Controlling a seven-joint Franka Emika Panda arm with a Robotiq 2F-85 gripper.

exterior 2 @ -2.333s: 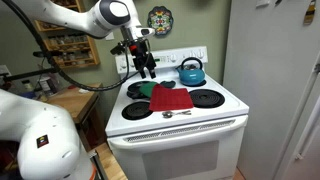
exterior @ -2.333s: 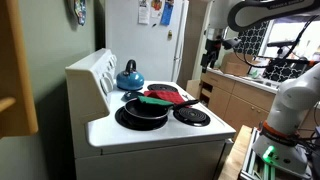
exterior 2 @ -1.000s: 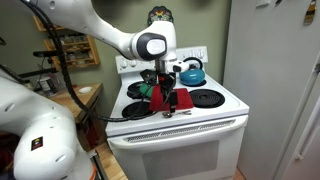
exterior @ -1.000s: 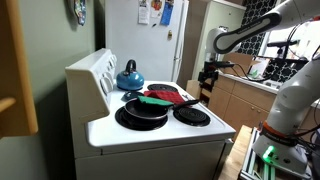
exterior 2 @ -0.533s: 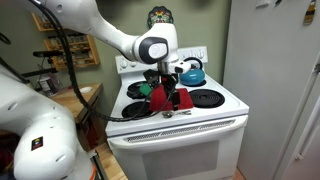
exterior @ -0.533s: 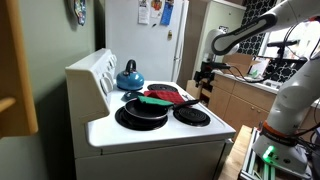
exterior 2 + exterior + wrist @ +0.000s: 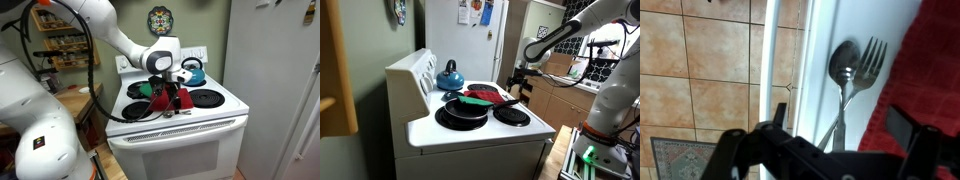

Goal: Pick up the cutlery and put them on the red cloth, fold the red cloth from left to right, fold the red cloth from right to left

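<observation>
Cutlery (image 7: 852, 70) lies right under the hand (image 7: 839, 112) in the wrist view: a spoon (image 7: 843, 58) and a fork (image 7: 869, 55) side by side, heads pointing away from the camera, their handles running together down between the two dark fingers (image 7: 780, 115). The hand is spread wide and has hold of nothing; the fingertips do not touch the stove top. The spoon and fork rest on the white front strip of the stove (image 7: 820, 30), the fork just beside the edge of the red cloth (image 7: 935, 70), which fills the right side of that view. On the other side of the strip the tiled floor (image 7: 700, 60) shows far below, with the corner of a patterned rug (image 7: 680, 158).

In an exterior view the hand (image 7: 170, 97) hangs low over the front middle of the stove (image 7: 190, 132), in front of the red cloth (image 7: 184, 101), with the cutlery (image 7: 177, 113) on the front edge just below it. A green piece (image 7: 143, 90) lies next to the cloth, and a blue kettle (image 7: 193, 70) stands at the back. In an exterior view from the side, a black frying pan (image 7: 462, 112) sits near the camera, the red cloth (image 7: 485, 94) beyond it, and the hand (image 7: 518, 82) at the far edge of the stove.
</observation>
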